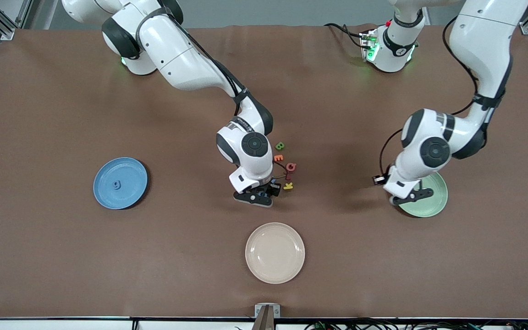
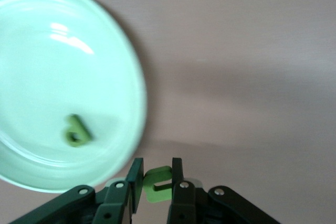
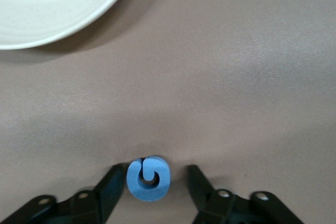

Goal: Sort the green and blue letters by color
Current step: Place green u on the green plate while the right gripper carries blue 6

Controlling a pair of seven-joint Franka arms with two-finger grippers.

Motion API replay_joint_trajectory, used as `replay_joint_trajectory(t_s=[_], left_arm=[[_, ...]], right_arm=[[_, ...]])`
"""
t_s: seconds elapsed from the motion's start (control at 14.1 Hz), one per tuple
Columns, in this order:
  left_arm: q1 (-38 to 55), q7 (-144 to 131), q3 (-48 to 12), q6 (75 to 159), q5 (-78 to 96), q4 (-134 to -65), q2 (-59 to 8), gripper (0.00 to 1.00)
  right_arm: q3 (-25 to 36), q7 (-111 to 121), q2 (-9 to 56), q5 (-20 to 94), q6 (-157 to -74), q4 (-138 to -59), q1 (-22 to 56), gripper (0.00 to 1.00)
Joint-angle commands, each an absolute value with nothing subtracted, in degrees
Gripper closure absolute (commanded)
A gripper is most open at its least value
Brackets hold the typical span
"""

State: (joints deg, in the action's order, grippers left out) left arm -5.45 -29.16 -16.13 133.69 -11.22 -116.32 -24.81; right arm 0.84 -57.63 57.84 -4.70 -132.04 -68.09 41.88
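My right gripper [image 1: 264, 195] is down at the table's middle, open around a blue letter G [image 3: 148, 178]. One finger touches the letter and the other stands a little apart. My left gripper [image 1: 410, 196] hangs over the edge of the pale green plate [image 1: 434, 201], shut on a green letter [image 2: 157, 182]. Another green letter [image 2: 77, 131] lies in that plate [image 2: 52, 66]. A blue g [image 1: 116, 184] lies on the blue plate [image 1: 131, 174]. A green B [image 1: 280, 146] rests on the table beside the right wrist.
Orange E [image 1: 278, 157], reddish Q [image 1: 291, 167] and yellow K [image 1: 288, 185] lie in a cluster next to the right gripper. A beige plate [image 1: 275, 252] sits nearer the front camera than that gripper. The table is brown cloth.
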Motion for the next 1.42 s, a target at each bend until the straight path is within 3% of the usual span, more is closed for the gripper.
replay_joint_trajectory(t_s=[0.0, 0.21, 0.35, 0.57, 0.85, 0.99, 1.06, 1.13, 1.35], left_arm=[[-10.26, -23.14, -16.88, 133.86, -12.39, -119.88, -21.71, 0.87], [-14.84, -16.37, -16.88, 134.12, -12.39, -119.88, -21.88, 0.87], [-16.87, -13.28, -16.88, 134.82, -12.48, -119.36, -22.59, 0.87], [-18.28, -12.30, -16.88, 137.01, -13.45, -118.57, -23.90, 0.87], [-18.37, -12.30, -16.79, 139.22, -14.24, -118.48, -25.05, 0.81], [-18.37, -12.22, -16.79, 139.22, -14.24, -118.56, -25.05, 0.58], [-18.37, -12.22, -16.79, 139.22, -14.24, -118.56, -25.05, 0.54], [-18.37, -12.30, -16.79, 139.22, -14.24, -118.48, -25.05, 0.40], [-17.93, -12.30, -16.88, 139.13, -14.24, -118.56, -24.61, 0.25]], right_arm=[[0.97, -58.01, 58.97, -5.54, -132.10, -68.03, 42.19, 0.68], [0.97, -58.10, 58.97, -5.36, -131.92, -68.03, 41.84, 0.98], [0.97, -57.66, 58.28, -5.27, -131.05, -68.03, 41.14, 1.00], [0.88, -53.99, 54.86, -4.75, -123.06, -67.85, 38.07, 1.00], [0.79, -44.84, 47.66, -4.48, -117.60, -73.99, 33.76, 1.00], [0.70, -40.54, 41.95, -4.48, -116.89, -80.30, 31.57, 1.00], [0.70, -38.08, 38.97, -4.48, -117.24, -84.16, 30.42, 1.00], [0.70, -35.01, 35.63, -4.48, -117.86, -88.55, 28.76, 1.00], [0.70, -23.60, 26.22, -4.40, -123.38, -102.52, 22.70, 1.00]])
